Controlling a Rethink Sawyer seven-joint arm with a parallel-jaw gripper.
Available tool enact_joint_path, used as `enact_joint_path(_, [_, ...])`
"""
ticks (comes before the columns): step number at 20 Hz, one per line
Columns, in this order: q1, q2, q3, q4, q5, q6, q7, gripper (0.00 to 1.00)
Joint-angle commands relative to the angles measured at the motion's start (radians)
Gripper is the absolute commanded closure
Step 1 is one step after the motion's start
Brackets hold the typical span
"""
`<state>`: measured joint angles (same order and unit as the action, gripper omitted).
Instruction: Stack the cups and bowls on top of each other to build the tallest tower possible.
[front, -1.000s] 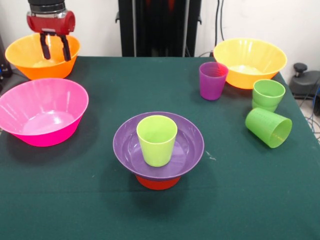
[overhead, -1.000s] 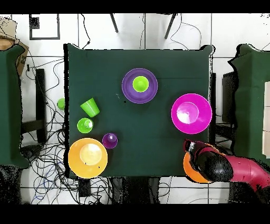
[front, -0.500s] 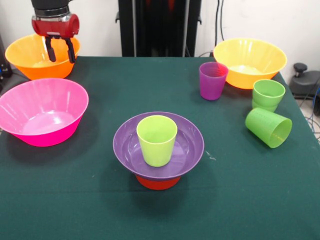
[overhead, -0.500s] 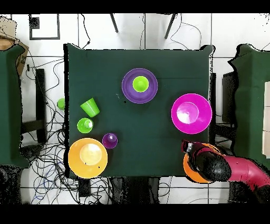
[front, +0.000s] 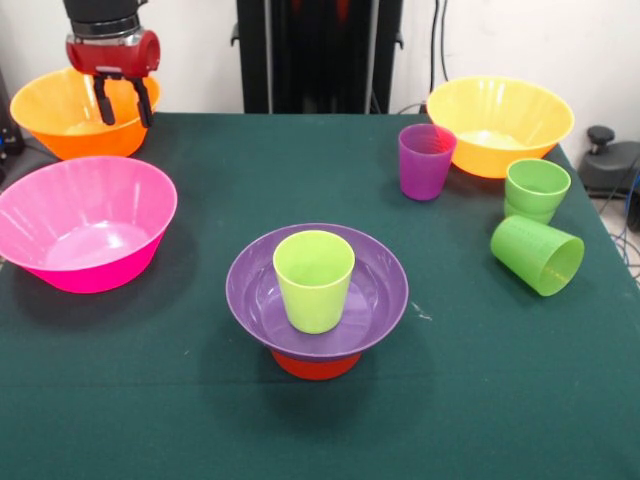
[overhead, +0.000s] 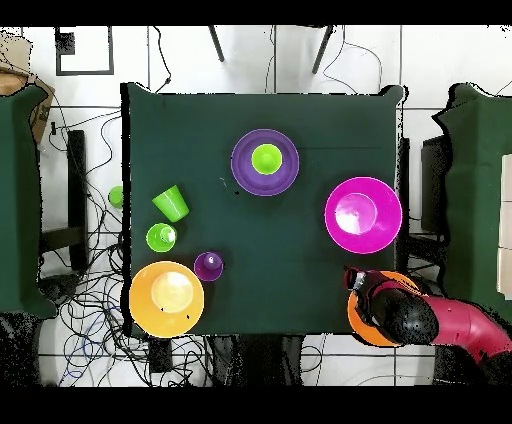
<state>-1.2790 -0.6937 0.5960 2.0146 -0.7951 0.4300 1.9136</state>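
Your hand (front: 121, 100) hangs over the orange-yellow bowl (front: 60, 110) at the worktop's (front: 300, 170) far corner, fingers (front: 101, 101) spread apart, holding nothing. In the overhead view the hand (overhead: 357, 280) sits at that bowl's (overhead: 357, 325) rim, on the side toward the pink bowl (overhead: 363, 214).

The tower (front: 316, 300) is well apart from the hand, mid-worktop: small orange bowl (front: 315, 366) at the bottom, purple bowl (front: 372, 290) on it, yellow-green cup (front: 314, 280) upright inside the purple bowl.

The pink bowl (front: 85, 222) lies left of the tower in the front view.

Across the worktop from the hand you've got the second orange-yellow bowl (front: 499, 123), the purple cup (front: 426, 161) upright just beside it, one green cup (front: 536, 190) upright and another green cup (front: 537, 254) on its side.
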Motion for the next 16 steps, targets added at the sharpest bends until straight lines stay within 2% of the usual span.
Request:
enact_joint_path(1, [0.021,0.031,-0.016,-0.033,-0.016,0.015,-0.046,0.00])
enact_joint_path(16, [0.042,0.094,-0.036,-0.083,-0.039,0.005,-0.041,0.00])
